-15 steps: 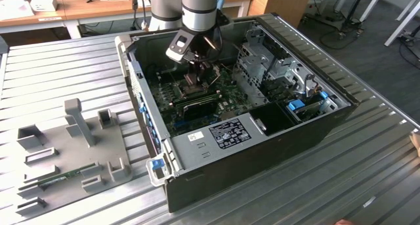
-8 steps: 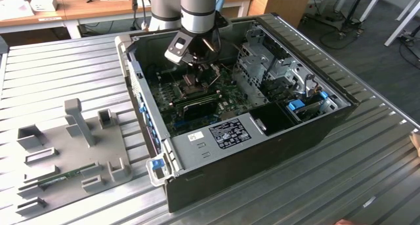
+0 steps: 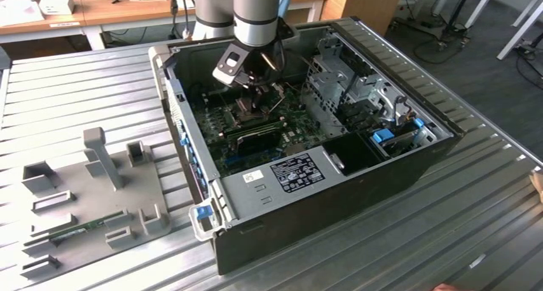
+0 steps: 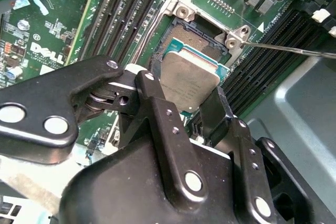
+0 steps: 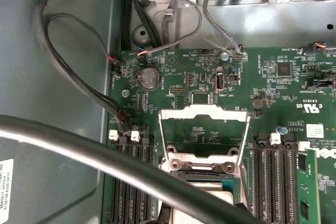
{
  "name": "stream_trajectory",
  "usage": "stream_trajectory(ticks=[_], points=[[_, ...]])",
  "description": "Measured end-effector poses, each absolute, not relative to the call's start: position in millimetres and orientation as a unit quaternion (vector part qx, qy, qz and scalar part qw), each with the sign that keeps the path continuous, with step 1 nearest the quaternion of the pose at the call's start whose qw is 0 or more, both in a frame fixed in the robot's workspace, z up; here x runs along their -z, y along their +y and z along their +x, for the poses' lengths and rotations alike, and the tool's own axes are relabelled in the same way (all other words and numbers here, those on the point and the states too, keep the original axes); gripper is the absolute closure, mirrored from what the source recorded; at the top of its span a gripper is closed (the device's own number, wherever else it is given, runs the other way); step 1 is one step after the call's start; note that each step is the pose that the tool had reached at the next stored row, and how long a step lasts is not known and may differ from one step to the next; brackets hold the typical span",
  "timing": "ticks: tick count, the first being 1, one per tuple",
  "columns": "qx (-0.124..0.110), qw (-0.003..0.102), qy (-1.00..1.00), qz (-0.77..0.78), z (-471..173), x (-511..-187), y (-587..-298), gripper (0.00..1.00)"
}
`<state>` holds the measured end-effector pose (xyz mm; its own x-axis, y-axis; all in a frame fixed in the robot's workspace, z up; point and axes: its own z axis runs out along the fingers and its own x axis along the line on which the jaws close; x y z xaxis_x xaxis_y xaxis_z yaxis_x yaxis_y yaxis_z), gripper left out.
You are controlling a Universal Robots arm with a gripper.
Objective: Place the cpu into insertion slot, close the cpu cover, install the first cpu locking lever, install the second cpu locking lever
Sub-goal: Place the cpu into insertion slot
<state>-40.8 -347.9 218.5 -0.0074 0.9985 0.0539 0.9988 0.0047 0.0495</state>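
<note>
Open black case (image 3: 339, 196) lying flat on a ribbed metal desk (image 3: 85, 87), grey arm (image 3: 254, 11) reaching straight down into it.

In the second wrist view: matte black fingers (image 4: 156, 106) clamped on the cpu (image 4: 190, 80), one on each side of its near edge. Flat little square, pale silver-beige top with rounded corners and a thin green rim. Sitting right over the slot (image 4: 181, 38) and covering the near part of it. Far strip of the dark recess in plain sight, plus the shiny silver rim and its two screw tabs. Can't tell whether fully seated or just hovering above the contacts. Thin bright wire rod (image 4: 294, 50) sticking out from the slot's corner, across the long black memory slots (image 4: 126, 14).

In the first wrist view: cover (image 5: 202, 113) flipped up and open, a thin silver frame with a big cut-out middle, standing at the far edge of the slot (image 5: 199, 167) and not touching the cpu (image 5: 210, 203). Glossy green board (image 5: 283, 82) all around, round coin battery (image 5: 149, 77) further back. Thick smooth grey cable (image 5: 79, 140) cutting across in front and hiding part of the chip.

To the exterior view's left of the case: flat grey tray (image 3: 93, 196) with blocky upright posts and rectangular pockets.
</note>
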Motion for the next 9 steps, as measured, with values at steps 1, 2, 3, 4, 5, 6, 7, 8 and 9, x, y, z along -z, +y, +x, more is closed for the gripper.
stream_trajectory(ticks=[1,2,3,4,5,6,7,8,9], points=[[0.037,0.002,-0.709,-0.705,-40.8,-217.6,-347.9,0.46],[0.038,0.003,-0.709,-0.705,-40.8,-216.8,-348.0,0.46],[0.038,0.004,-0.708,-0.705,-40.8,-216.0,-347.9,0.46],[0.039,0.004,-0.708,-0.705,-40.9,-215.4,-347.9,0.46],[0.039,0.004,-0.708,-0.705,-41.0,-214.9,-348.0,0.46],[0.039,0.005,-0.708,-0.705,-41.0,-214.3,-347.9,0.46],[0.040,0.005,-0.708,-0.705,-41.1,-213.6,-348.0,0.46],[0.040,0.006,-0.708,-0.705,-41.2,-212.9,-348.0,0.46],[0.041,0.006,-0.708,-0.705,-41.3,-212.4,-348.0,0.46]])
